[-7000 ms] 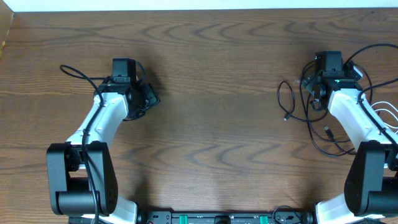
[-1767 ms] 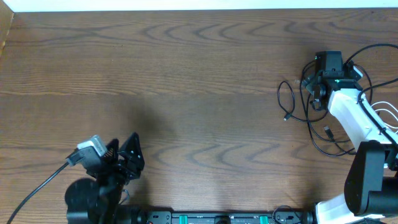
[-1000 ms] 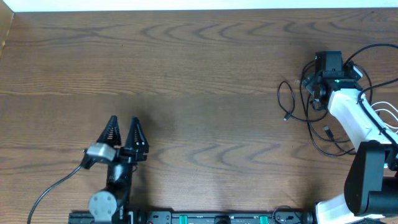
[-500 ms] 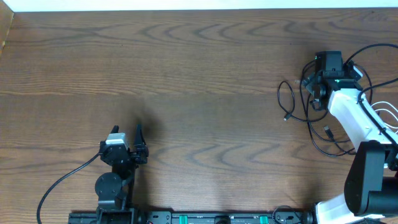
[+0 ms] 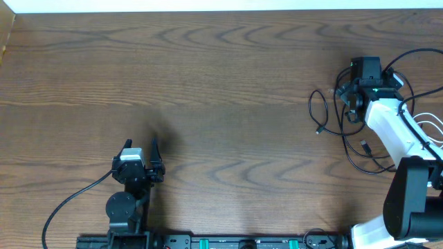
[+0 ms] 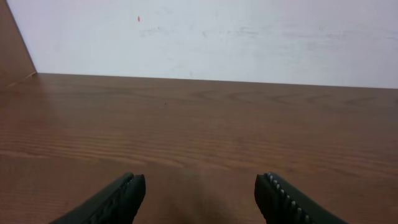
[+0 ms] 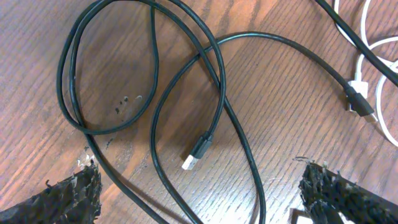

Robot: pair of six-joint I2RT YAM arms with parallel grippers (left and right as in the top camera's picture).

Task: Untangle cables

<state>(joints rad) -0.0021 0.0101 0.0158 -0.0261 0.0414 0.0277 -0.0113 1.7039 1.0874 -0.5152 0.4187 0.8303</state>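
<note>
Hugging the table's right edge, cables lie beneath the spread right tool; left tool gapes empty.

Table grained matt wood; black cables smooth rubbery sheath, slight sheen.

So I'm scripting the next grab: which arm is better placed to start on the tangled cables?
Right, most likely. The right fingers stand open directly over the looped black cables, with a plug end between them. The left fingers sit near that arm's base, seeing table and white wall, far from any cable.
</note>
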